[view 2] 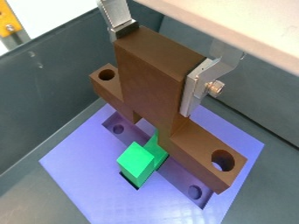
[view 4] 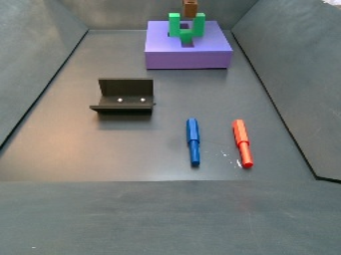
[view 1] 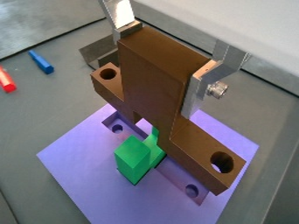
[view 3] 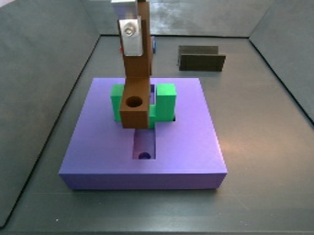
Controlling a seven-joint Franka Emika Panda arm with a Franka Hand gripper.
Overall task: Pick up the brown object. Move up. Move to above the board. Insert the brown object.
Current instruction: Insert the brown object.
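Wrist views show you the gripper [view 1: 167, 54] clamped on the brown object [view 1: 163, 87], its silver fingers [view 1: 208, 80] pinching the upright bar near its top. You have the bar's lower end held above the green bracket [view 3: 143, 103] on the board [view 3: 145, 138]. It looks rigid and smooth-sided; grip its flat faces squarely.

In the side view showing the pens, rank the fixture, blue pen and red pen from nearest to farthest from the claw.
The claw is over the board, holding the brown object.
1. Fixture, mid-floor.
2. Blue pen, nearer the camera.
3. Red pen, beside it, slightly farther.
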